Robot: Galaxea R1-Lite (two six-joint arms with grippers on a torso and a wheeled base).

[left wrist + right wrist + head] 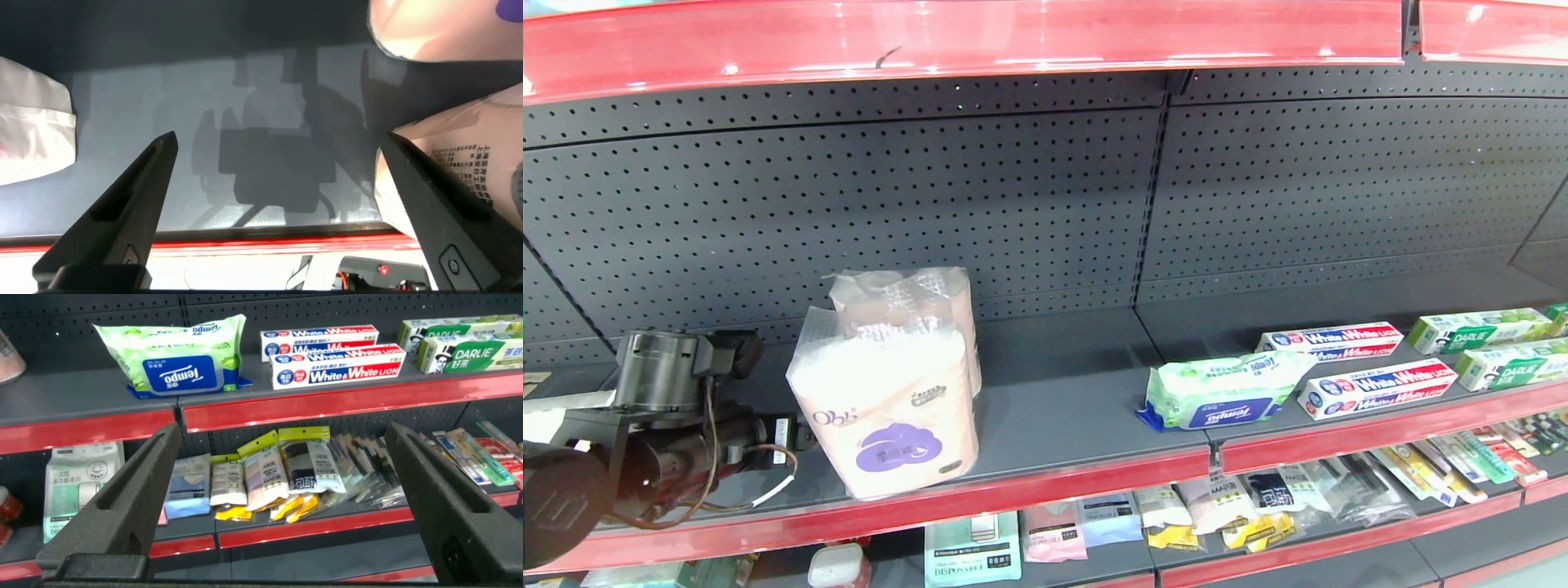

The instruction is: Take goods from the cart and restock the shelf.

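A: Left gripper (278,212), state?

B: Its fingers (122,216) are seen spread wide, with nothing held between them. Bare grey shelf board (245,106) lies beyond the gap.

A: The goods nearest it?

B: A wrapped pack of toilet rolls (890,408) with a purple label is stood upright on the shelf (1054,408), just beside the outer side of one left finger. Whether they touch cannot be judged. A second pack (915,302) is set directly behind the first, against the perforated back panel. Something soft and white (33,122) is noted off the other finger; it cannot be identified.

A: Right gripper (282,506)?

B: Also parted, empty. It is held out in front of the shelf edge, well apart from the rolls.

A: What is ahead of it?

B: A green wet-wipe pack (176,355) is stood on its long edge on the shelf, with two red-and-white toothpaste boxes (335,366) just beside it and green toothpaste boxes (466,351) farther along the same board.

A: And lower?

B: The tier below (270,531) is stocked with small flat packets (278,469) — laid overlapping — and long slim packs (478,453) at its far end.
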